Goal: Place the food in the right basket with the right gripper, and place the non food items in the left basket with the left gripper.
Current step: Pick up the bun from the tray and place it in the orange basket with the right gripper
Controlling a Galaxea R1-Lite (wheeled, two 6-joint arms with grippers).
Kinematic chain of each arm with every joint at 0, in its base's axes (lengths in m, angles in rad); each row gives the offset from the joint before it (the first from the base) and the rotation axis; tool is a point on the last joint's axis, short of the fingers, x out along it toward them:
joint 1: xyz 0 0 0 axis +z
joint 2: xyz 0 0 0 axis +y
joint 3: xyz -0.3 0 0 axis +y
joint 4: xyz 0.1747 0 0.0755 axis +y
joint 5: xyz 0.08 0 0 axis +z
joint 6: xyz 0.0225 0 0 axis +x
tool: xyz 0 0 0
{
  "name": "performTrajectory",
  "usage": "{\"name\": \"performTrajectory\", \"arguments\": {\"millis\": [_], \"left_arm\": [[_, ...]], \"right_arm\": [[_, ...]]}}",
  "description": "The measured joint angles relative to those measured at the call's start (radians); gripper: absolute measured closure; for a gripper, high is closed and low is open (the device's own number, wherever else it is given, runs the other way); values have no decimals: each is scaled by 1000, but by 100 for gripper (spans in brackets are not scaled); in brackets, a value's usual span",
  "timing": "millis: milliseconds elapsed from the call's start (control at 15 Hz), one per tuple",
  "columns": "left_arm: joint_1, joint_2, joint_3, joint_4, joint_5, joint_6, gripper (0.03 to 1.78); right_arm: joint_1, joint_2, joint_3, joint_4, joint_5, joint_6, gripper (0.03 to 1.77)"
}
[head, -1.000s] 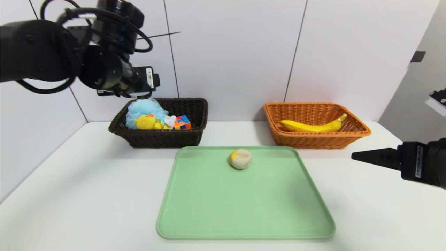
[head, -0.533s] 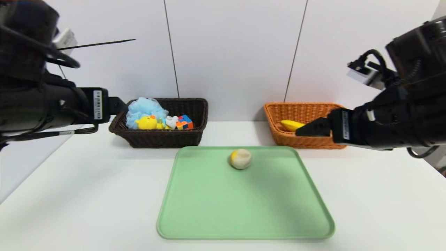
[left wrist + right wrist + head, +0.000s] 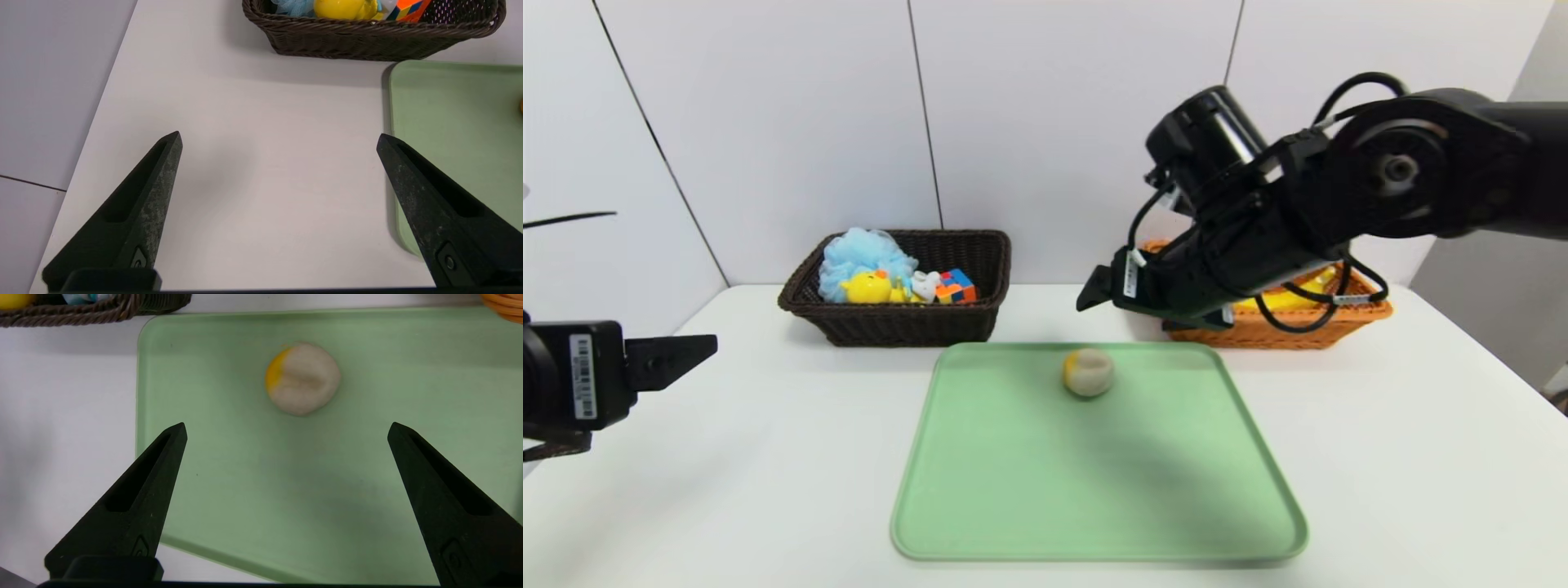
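Observation:
A round white food ball with a yellow patch [image 3: 1086, 371] [image 3: 302, 379] lies near the far edge of the green tray [image 3: 1094, 490]. My right gripper [image 3: 1094, 296] [image 3: 287, 428] hangs open and empty above the tray, just short of the ball and in front of the orange right basket [image 3: 1258, 335]. A banana [image 3: 1262, 303] lies in that basket, mostly hidden behind the arm. The dark brown left basket [image 3: 898, 322] holds a blue bath pouf [image 3: 862, 253], a yellow duck [image 3: 866, 287] and a colour cube [image 3: 954, 287]. My left gripper [image 3: 709, 349] [image 3: 278, 139] is open and empty, well above the table at the left.
The white table [image 3: 727, 457] ends at a wall on the left and behind the baskets. In the left wrist view the brown basket [image 3: 367, 41] and the tray's corner [image 3: 449, 122] lie ahead of the open fingers.
The left arm moved from above the left basket to the table's left side. The right arm swung in from the right edge to above the tray, in front of the orange basket.

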Motion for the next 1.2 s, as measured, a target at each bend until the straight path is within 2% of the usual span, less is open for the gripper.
{"name": "performTrajectory", "arguments": {"millis": [133, 200, 267, 600, 1200], "left_arm": [[0, -33, 37, -4, -9, -1, 12], [0, -45, 49, -4, -11, -3, 12], [0, -55, 61, -4, -20, -4, 12], [0, -83, 106, -4, -39, -5, 12], [1, -108, 137, -4, -40, -4, 12]], "right_arm": [[33, 101, -82, 70, -37, 17, 10], [50, 144, -100, 76, -75, 21, 10], [62, 175, -107, 66, -107, 23, 10], [96, 234, -116, 52, -200, 7, 10], [95, 268, -116, 9, -239, -11, 10]]}}
